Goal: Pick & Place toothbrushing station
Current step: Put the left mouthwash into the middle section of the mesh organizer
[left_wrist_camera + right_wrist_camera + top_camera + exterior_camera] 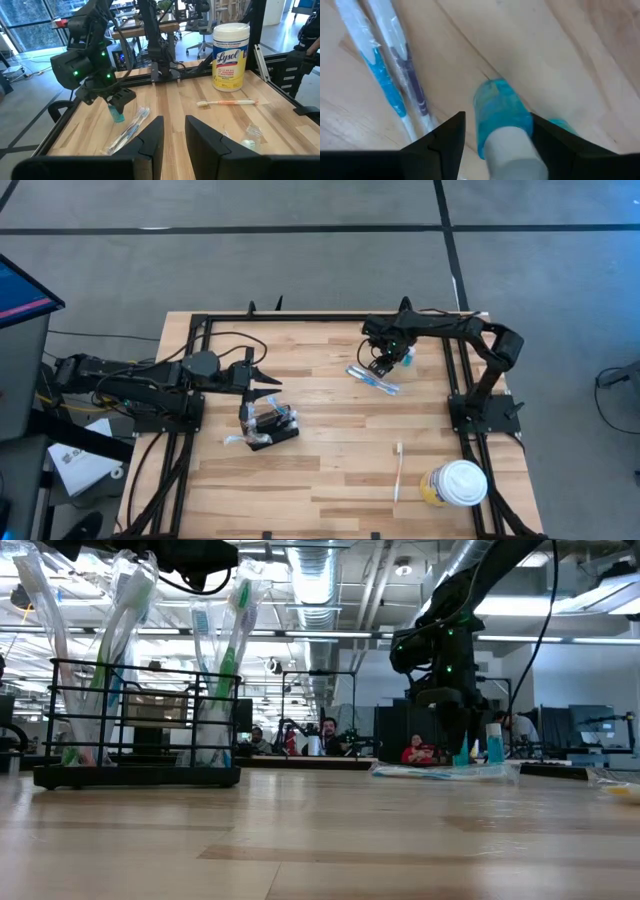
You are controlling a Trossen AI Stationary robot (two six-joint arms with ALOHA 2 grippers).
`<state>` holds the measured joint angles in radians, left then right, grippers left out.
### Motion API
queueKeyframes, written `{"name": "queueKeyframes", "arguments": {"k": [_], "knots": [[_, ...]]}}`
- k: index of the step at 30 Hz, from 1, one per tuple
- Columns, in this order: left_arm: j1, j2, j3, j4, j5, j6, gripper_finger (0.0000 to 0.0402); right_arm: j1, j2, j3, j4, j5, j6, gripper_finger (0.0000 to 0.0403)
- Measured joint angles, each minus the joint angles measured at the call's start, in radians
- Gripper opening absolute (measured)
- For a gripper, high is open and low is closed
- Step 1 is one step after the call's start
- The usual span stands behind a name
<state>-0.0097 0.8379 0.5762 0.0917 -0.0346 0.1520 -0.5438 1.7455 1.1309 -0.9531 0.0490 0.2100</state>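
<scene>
The toothbrushing station (pixel 272 426), a black wire holder box, stands on the table left of centre with several wrapped toothbrushes upright in it (pixel 135 730). My left gripper (pixel 268 385) hovers just behind it, open and with nothing between its fingers (pixel 174 127). My right gripper (pixel 383 363) points down at the table's far right, open. Its fingers stand on either side of a small blue tube (pixel 500 107) with a pale cap, which stands upright on the wood (pixel 118 115). Two wrapped toothbrushes (pixel 372 378) lie beside the tube. My right gripper comes at the blue tube (pixel 492 100) from above, pointing down, one finger on each side of it. Whether either finger touches it, I cannot tell. The tube stands on the table.
A yellow wipes canister (pixel 455 483) with a white lid stands at the near right corner. A loose toothbrush (pixel 398 470) lies to its left. Black frame rails (pixel 455 370) run along the table's edges. Bare wood lies between the holder and the canister.
</scene>
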Motion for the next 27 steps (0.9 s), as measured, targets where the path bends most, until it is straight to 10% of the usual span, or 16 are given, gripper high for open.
{"name": "queueKeyframes", "arguments": {"k": [27], "knots": [[0.0, 0.0, 0.0, -0.001, 0.004, 0.0, 0.0072, -0.018, 0.009, 0.0, 0.024, 0.0, 0.0, 0.0072]]}}
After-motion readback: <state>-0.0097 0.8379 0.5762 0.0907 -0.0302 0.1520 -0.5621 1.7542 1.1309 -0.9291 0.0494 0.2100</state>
